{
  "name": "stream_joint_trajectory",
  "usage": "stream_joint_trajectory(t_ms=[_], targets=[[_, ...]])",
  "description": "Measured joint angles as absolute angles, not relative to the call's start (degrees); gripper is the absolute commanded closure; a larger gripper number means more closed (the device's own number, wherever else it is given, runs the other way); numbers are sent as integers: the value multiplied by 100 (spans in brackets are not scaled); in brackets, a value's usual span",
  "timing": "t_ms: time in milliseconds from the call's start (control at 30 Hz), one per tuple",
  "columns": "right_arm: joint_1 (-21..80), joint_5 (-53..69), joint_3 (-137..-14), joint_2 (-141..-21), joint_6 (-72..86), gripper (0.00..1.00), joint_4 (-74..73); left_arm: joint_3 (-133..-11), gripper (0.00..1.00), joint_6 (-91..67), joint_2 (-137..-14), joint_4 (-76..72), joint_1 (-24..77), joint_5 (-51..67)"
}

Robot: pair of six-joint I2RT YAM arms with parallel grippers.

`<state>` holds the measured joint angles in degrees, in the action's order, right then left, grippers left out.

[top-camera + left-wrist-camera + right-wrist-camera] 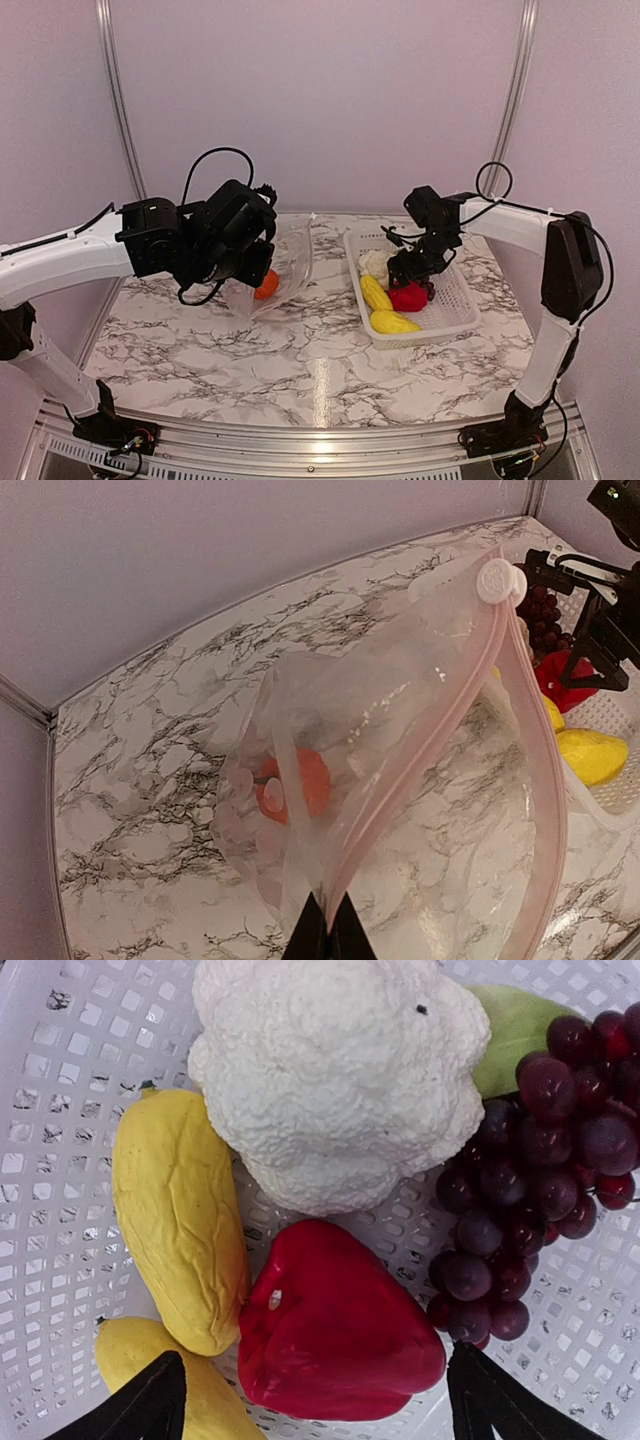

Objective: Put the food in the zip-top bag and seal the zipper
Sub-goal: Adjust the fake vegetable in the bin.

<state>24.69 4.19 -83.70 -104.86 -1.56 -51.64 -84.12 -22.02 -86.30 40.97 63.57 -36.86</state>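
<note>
A white marble-patterned table (300, 360) with grey veins carries everything. On its right half sits the white latticed plastic basket (455, 290), which serves here as the landmark.

At the basket's near end lies one yellow toy piece (125, 1350). Just beyond it, a second, longer yellow piece (180, 1220) lies along the basket's left wall. The glossy red toy pepper (340, 1330) lies against its right side. The right gripper (315, 1405) hangs over the basket with its two black fingers spread wide. One finger is on either side of the pepper, and they grip nothing.

Farther in, the knobbly white toy cauliflower (340, 1070) touches both the longer yellow piece and the pepper. The dark purple grape bunch (530, 1180) lies to its right, touching it, and a pale green piece (515, 1020) shows behind them.

Left of the basket, near it, is the clear, crinkly zip-top bag (420, 710). The left gripper (327, 930) is pinched closed on the near end of its mouth edge. The pinkish-white zipper (558, 820) runs away from those fingers in two parted strips, so the mouth stands open. A round white slider (497, 580) sits at the far end, beside the basket's far left corner. The rounded orange toy piece (300, 780) lies inside the bag, on the side away from the basket.
</note>
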Motion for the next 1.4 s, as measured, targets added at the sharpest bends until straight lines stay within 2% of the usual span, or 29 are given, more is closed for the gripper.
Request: stream_joint_trajectory(t_ms=[600, 1067, 1400], targets=[[2469, 1033, -7811, -10543, -185, 12, -4906, -8134, 99, -2161, -8416, 4056, 6342, -3605], [2453, 823, -7817, -10335, 145, 15, -5693, -8119, 98, -2158, -8416, 4007, 6342, -3481], [2453, 626, -7760, -10315, 189, 14, -5686, -8075, 98, -2147, -8416, 3962, 6342, -3435]])
